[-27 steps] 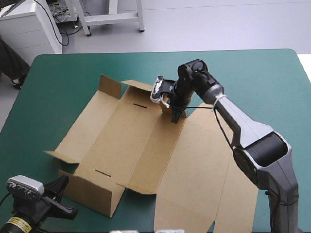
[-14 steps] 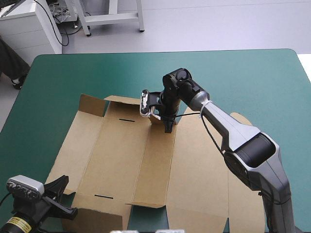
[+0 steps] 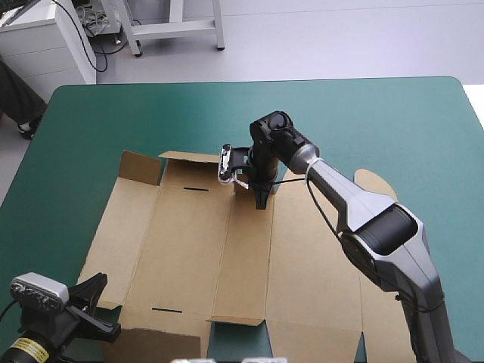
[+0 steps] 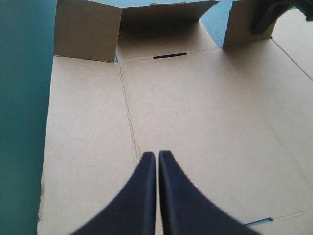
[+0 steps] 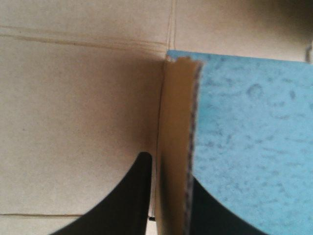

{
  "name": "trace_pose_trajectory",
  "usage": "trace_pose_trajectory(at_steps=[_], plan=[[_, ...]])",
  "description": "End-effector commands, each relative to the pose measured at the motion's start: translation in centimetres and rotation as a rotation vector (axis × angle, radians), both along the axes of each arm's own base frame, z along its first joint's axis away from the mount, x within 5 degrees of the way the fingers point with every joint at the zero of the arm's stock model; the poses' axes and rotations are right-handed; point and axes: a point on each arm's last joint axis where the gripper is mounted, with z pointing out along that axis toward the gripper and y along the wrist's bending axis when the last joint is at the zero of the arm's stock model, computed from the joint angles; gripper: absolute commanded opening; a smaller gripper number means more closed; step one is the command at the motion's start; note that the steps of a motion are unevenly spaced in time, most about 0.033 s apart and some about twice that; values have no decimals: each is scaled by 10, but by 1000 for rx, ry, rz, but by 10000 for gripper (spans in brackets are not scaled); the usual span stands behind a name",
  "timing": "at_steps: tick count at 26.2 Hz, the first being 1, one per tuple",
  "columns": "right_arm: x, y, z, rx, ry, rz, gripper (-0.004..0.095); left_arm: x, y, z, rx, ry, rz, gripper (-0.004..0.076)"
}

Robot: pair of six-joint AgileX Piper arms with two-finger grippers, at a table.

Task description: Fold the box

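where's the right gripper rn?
High view: the right gripper sits at the far edge of the box, near the table's middle. It is opening around a raised flap, with the teal-green cover beside it.

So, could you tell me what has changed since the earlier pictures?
The right tool, shut on the box, pulled its far edge leftward and nearer, turning it square to the table. The left tool stayed put at the near-left corner.

Pale grey floor (image 3: pixel 340 38) beyond the table (image 3: pixel 393 113); at eleven o'clock a white cabinet (image 3: pixel 45 45), and at twelve perhaps a white stand (image 3: pixel 174 29).
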Motion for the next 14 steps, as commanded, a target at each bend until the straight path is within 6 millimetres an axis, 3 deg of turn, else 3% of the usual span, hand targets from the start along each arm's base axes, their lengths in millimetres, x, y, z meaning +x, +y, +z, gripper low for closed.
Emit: trace_pose_trajectory(at_steps=[1,5,8,10,14], plan=[[-7,-5,35,45,-49,1,230,2,-1,13,-33,-77,-8,-8],[-7,-8,49,55,-91,-29,413,2,-1,13,-26,-80,-5,-8],[-7,-11,70,91,-142,-98,460,2,-1,13,-26,-80,-5,-8],[-10,-14,90,123,-188,-126,460,2,-1,13,-26,-80,-5,-8],[-35,-34,155,246,-295,-222,459,2,-1,13,-24,-81,-4,-8]])
